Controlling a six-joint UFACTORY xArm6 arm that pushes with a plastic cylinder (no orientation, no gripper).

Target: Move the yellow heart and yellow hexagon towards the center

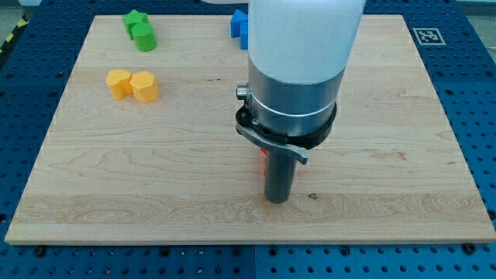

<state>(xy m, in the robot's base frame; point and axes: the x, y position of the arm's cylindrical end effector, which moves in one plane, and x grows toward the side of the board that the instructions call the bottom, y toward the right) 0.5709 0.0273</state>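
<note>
The two yellow blocks sit side by side and touching near the counter's left edge, in its upper half: the yellow heart (118, 82) on the view's left and the yellow hexagon (145, 86) on its right; at this size the two shapes are hard to tell apart. Above them, close to the top left corner, lie two green blocks (139, 30), pressed together, one star-like. A blue block (239, 25) rests at the top edge, partly hidden by the arm (298, 54). My tip (277, 200) stands on the wooden counter (403, 155) in the lower middle, well apart from the yellow pair, toward the view's right and bottom. A sliver of a red block (263, 160) shows just behind the rod. The tool is a plain rod with nothing to open or close
</note>
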